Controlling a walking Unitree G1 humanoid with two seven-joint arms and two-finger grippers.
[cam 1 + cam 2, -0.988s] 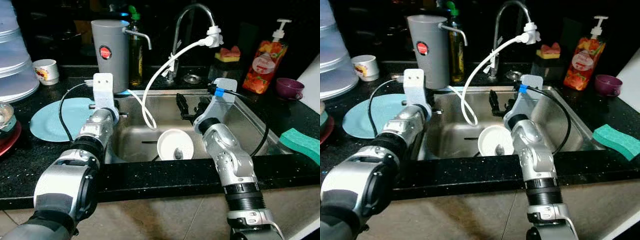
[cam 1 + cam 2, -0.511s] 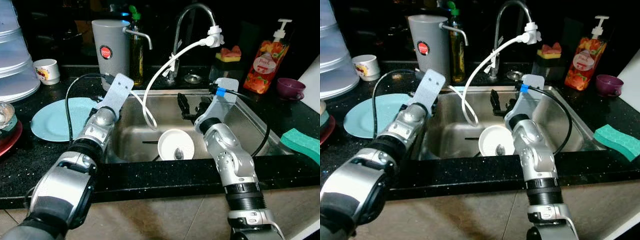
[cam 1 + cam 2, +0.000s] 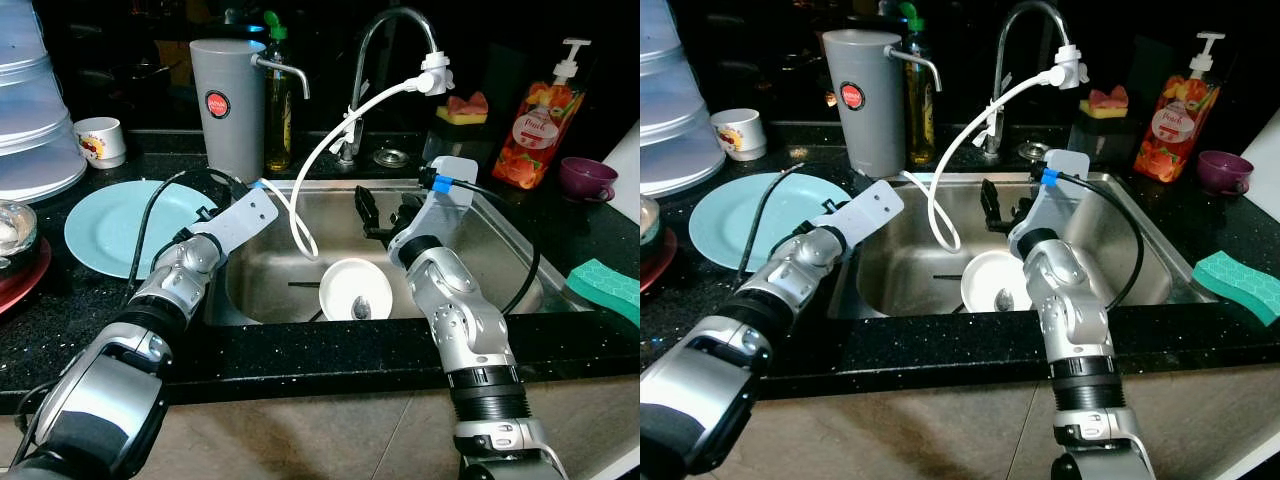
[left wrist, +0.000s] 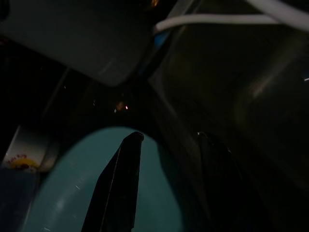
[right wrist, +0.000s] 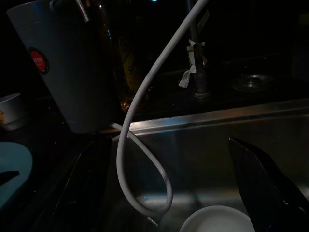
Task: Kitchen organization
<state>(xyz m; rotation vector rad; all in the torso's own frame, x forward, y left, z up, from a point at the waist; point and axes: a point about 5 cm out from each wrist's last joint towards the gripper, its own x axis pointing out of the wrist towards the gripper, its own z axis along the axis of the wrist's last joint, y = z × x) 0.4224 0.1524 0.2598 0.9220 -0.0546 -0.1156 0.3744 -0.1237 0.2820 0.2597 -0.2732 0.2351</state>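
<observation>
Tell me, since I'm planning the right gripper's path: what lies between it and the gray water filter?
In the left eye view, the white hose loops down between the right gripper and the gray water filter.

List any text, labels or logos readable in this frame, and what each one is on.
Nothing can be read word for word.
Grey dispenser: round red badge with white lettering, too small to read.
Orange soap bottle: fruit label with a red patch, text blurred.
White cup: red and yellow print, unreadable.
Oil bottle: label too dark.

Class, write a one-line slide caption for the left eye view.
Both grippers, left and right, reach over a steel sink holding a white bowl; a light blue plate waits alongside.
</observation>
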